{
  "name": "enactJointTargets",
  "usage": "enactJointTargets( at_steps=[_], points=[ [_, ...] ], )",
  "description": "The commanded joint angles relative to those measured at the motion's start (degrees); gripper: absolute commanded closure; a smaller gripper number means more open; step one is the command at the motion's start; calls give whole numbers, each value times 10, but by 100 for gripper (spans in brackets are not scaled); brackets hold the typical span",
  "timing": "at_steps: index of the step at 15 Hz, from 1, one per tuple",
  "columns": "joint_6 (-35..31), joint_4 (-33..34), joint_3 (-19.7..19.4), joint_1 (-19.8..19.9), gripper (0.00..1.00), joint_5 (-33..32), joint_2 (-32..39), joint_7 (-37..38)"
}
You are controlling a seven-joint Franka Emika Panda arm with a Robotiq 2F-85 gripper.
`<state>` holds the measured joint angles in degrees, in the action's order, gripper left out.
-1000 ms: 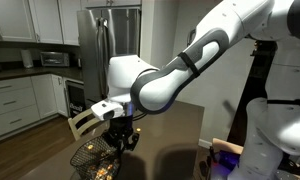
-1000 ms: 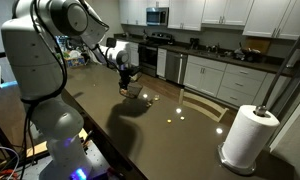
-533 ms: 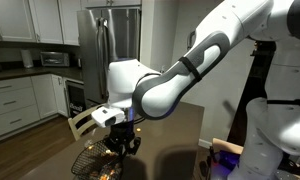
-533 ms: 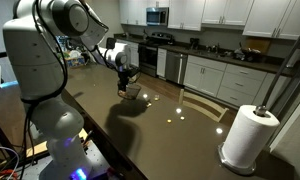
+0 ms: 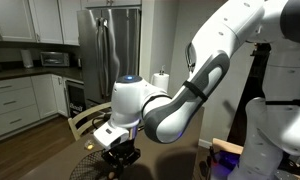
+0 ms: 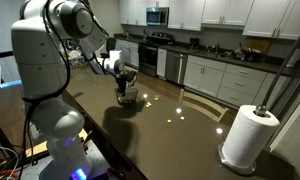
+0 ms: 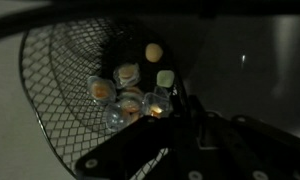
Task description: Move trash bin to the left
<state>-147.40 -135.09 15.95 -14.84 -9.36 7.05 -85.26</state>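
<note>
The trash bin [image 7: 60,90] is a dark round mesh basket with several small yellow and clear round bits [image 7: 130,88] inside. It stands on the dark table in both exterior views [image 5: 96,168] [image 6: 128,98]. In the wrist view my gripper [image 7: 182,105] straddles the bin's near rim, one finger inside and one outside, and the fingertips meet at the mesh wall. In both exterior views the gripper [image 5: 120,158] [image 6: 124,88] is low, right on top of the bin, and hides part of it.
The bin is on a dark glossy table [image 6: 160,130]. A paper towel roll [image 6: 245,135] stands at the table's other end, far from the bin. A wooden chair [image 5: 85,120] stands beside the table near the bin. Kitchen cabinets and a fridge [image 5: 100,50] lie beyond.
The arm has come down, with my gripper already on the bin's rim. The bin has come down with the gripper.
</note>
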Motion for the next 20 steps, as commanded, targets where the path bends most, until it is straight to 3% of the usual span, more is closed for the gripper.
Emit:
enactJointTargets(
  at_steps=[1, 4, 9, 13, 18, 19, 20],
  points=[
    [-42, -14, 0, -2, 55, -38, -2, 31],
    [2, 14, -9, -14, 36, -97, 2, 111],
    [173, 119, -8, -40, 3, -215, 46, 286],
    [271, 204, -6, -58, 0, -248, 99, 363],
    [361, 324, -12, -55, 0, -217, 166, 407],
    [328, 271, -3, -51, 0, -228, 137, 388],
    [339, 292, -7, -51, 0, -227, 148, 391]
  ],
)
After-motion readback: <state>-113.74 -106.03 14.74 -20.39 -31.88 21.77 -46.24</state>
